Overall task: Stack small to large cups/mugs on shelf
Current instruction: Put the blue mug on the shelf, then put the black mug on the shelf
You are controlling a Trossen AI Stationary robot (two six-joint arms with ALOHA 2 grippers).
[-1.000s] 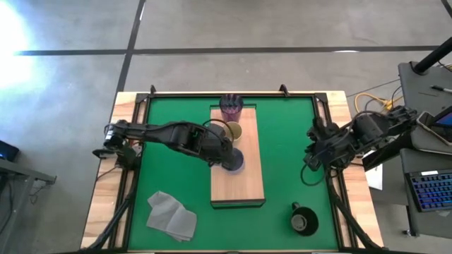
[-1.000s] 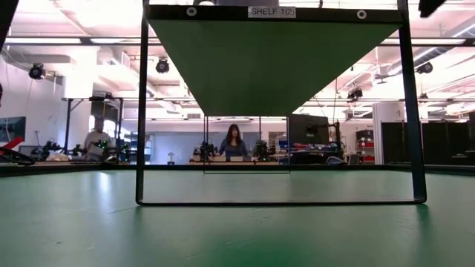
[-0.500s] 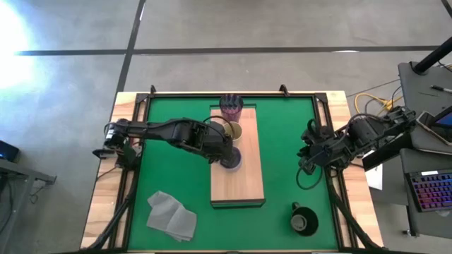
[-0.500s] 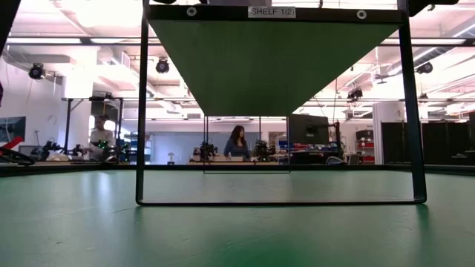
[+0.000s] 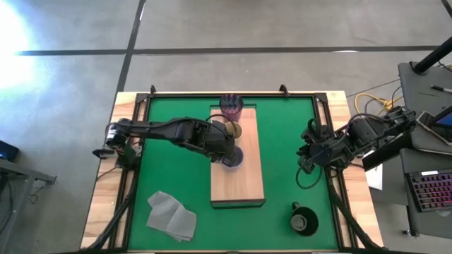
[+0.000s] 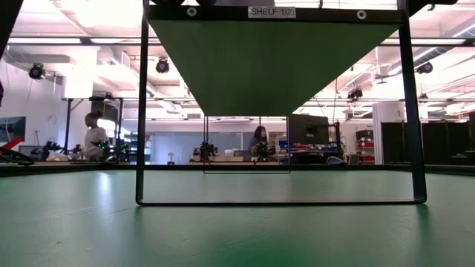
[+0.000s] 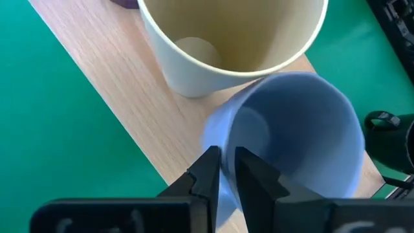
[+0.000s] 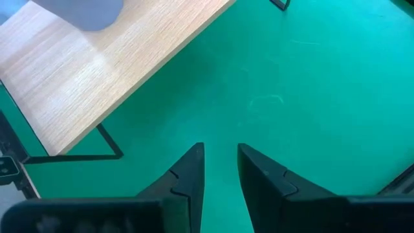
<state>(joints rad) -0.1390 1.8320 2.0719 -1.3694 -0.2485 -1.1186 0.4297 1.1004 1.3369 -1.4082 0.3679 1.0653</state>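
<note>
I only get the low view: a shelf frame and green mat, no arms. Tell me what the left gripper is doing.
Observer: The left gripper is just opening at the rim of the lavender mug, over the shelf, right beside the cream-yellow cup.
Operator: Report the black mug.
Observer: The black mug stands on the green mat, off the shelf, on the right arm's side.
Operator: Now the right gripper.
Observer: The right gripper hangs over the mat beside the shelf, open and empty.
</note>
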